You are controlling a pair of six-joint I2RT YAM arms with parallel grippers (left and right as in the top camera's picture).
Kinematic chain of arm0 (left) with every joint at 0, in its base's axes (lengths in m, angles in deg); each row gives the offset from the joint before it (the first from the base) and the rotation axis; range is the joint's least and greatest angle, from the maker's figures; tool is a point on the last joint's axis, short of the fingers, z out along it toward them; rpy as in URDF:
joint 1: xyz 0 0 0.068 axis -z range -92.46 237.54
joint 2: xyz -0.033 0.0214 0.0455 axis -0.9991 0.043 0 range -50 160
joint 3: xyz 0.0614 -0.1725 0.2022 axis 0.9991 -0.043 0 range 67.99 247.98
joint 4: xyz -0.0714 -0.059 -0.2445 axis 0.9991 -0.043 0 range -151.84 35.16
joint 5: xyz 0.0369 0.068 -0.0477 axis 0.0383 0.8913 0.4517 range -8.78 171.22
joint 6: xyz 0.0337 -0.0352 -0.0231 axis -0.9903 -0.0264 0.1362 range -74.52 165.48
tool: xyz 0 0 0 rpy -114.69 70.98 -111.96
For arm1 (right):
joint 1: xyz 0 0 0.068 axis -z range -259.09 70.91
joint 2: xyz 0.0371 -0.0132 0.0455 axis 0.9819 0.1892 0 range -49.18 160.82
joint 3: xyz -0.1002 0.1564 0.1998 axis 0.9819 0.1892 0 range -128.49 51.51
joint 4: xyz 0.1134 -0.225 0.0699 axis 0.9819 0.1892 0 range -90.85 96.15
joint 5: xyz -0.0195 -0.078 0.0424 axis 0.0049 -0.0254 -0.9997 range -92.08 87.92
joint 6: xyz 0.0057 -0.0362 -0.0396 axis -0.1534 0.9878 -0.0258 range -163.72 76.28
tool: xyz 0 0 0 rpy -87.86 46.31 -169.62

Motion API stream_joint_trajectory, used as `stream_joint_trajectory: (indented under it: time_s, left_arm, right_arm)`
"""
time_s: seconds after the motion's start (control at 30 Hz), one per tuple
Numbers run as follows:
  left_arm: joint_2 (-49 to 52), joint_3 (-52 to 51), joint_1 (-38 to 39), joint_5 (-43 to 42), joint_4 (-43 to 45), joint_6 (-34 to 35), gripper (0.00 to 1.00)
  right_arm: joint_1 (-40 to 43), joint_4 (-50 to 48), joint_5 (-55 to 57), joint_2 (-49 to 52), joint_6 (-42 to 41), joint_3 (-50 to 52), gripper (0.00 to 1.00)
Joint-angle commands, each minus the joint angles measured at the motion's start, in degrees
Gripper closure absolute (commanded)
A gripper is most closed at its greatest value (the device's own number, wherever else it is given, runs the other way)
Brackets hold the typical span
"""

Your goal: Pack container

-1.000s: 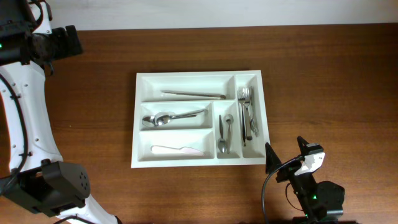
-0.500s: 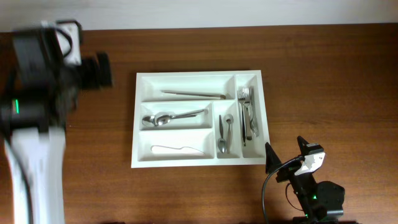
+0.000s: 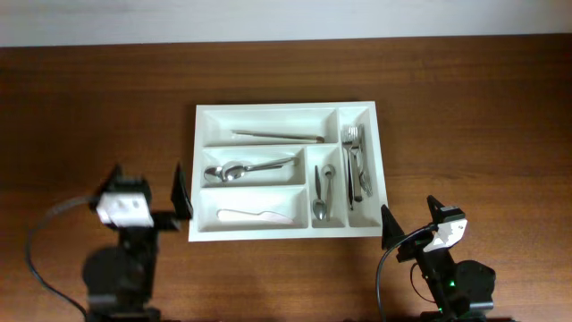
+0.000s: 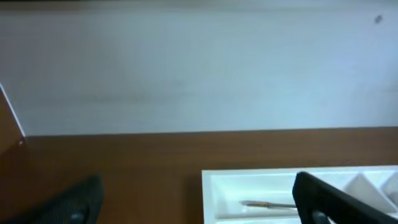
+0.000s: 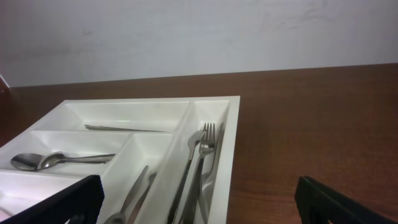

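The container (image 3: 268,108) is a large white tray with five compartments in the middle of the table. It holds a long thin utensil (image 3: 279,136), spoons (image 3: 246,168), a white knife (image 3: 255,216), small spoons (image 3: 322,192) and forks (image 3: 356,165). My left gripper (image 3: 147,183) is open and empty, just left of the tray's front left corner. My right gripper (image 3: 411,219) is open and empty, just off the tray's front right corner. The left wrist view shows the tray's corner (image 4: 214,186) between the fingers (image 4: 323,196). The right wrist view shows the tray (image 5: 233,143) and forks (image 5: 202,155).
The brown wooden table (image 3: 474,107) runs to a white wall (image 4: 186,62) at the back. Both arm bases stand at the front edge, on either side of the tray.
My left arm has swung from the far left back corner down to the front, beside the tray's left side. The right arm and the tray's contents have not moved.
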Motion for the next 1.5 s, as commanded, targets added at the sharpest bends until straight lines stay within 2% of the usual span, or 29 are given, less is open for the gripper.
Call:
stream_joint_trajectory:
  time_s: [0.0,0.23,0.53,0.77,1.47]
  left_arm:
    - [-8.09,-8.55,0.26,0.13,2.03,-0.39,0.01]
    - [-16.96,-17.40,0.26,-0.09,2.01,-0.39,0.01]
    - [-22.49,-24.33,0.26,-0.11,2.34,-0.39,0.01]
    - [-24.65,-24.30,0.26,-0.09,-3.13,-0.46,0.01]
    - [-24.63,-24.28,0.26,-0.07,-3.30,-0.46,0.01]
  right_arm:
    - [-0.44,0.20,0.31,-0.61,-0.24,0.35,0.01]
    - [-0.44,0.20,0.31,-0.61,-0.24,0.35,0.01]
    - [-0.44,0.20,0.31,-0.61,-0.24,0.35,0.01]
    - [-0.44,0.20,0.31,-0.61,-0.24,0.35,0.01]
    - [-0.44,0.20,0.31,-0.61,-0.24,0.35,0.01]
